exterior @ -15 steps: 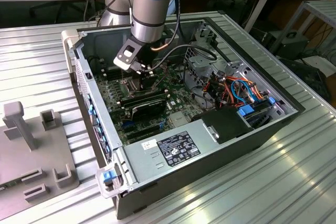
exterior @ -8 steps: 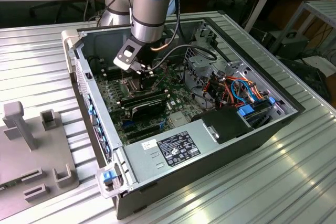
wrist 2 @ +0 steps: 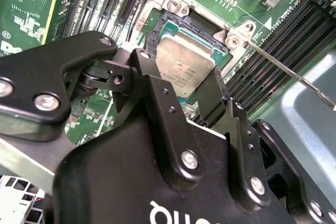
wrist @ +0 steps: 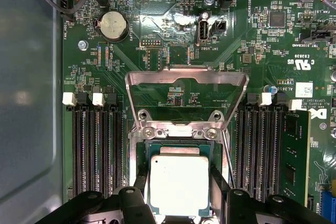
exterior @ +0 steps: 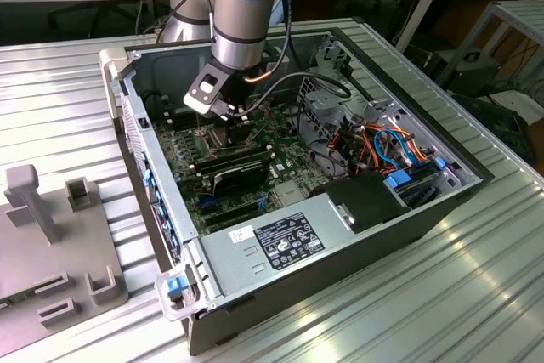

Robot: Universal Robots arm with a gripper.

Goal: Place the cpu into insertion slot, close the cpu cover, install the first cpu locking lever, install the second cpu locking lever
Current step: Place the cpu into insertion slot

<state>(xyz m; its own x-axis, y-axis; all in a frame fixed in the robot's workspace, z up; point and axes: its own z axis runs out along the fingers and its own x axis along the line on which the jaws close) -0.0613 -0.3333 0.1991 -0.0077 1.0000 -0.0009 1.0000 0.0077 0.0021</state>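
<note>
Gripper (wrist 2: 181,72) clenched on the cpu (wrist: 178,182) by 2 opposite edges, the chip lying over the insertion slot (wrist 2: 195,23) of the motherboard (wrist: 173,30). The cpu cover (wrist: 186,75) stands raised open beyond the slot; 1 thin metal rod (wrist 2: 283,68) projects beside it.

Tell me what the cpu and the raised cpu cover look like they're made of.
The cpu: top looks like dull silver-grey metal, matte, with a soft even sheen; its thin rim looks like green circuit-board laminate. The cpu cover: probably thin stamped sheet metal, bare and shiny, judging by bright glints and bent edges.
</note>
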